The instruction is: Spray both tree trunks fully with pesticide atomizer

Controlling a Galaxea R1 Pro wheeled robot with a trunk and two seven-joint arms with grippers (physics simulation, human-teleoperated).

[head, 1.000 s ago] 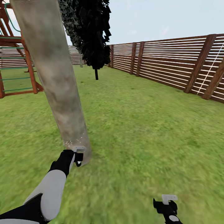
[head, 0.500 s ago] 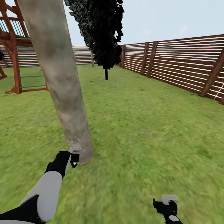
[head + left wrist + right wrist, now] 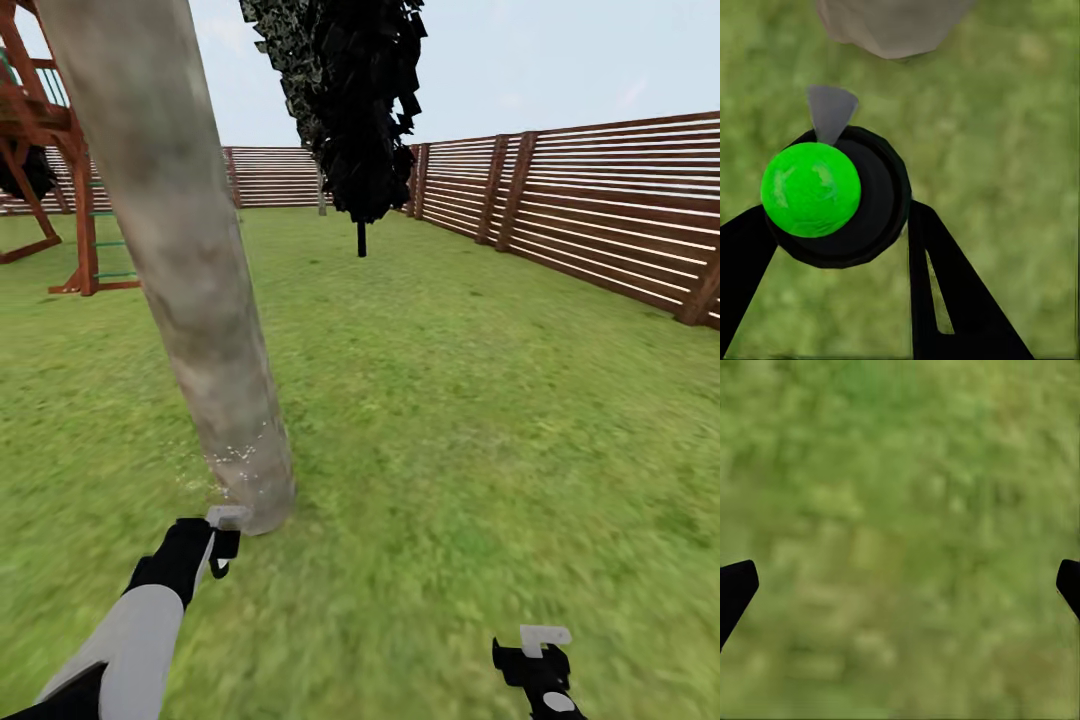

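One tree's thick grey-beige trunk [image 3: 190,300] rises from the grass floor [image 3: 450,420] at the left of the head view. White spray specks [image 3: 240,455] dot its base. My left gripper [image 3: 222,545] hangs low just in front of that base. In the left wrist view the left gripper [image 3: 832,225] is shut on the pesticide atomizer [image 3: 832,195], a round black body with a bright green cap. Its grey nozzle [image 3: 831,112] points toward the trunk's foot [image 3: 892,26]. My right gripper [image 3: 540,655] stands open over bare grass, its fingertips wide apart in the right wrist view [image 3: 900,589].
A reddish-brown slatted fence [image 3: 600,220] runs along the right and back of the lawn. A narrow dark tree [image 3: 360,100] stands further back. A wooden play frame [image 3: 60,150] stands at the far left. Open lawn spreads to the right.
The camera has turned left, so fence and dark tree sit further right in the picture. My left gripper with the atomizer has drawn slightly back from the trunk's base. The right arm is unchanged.
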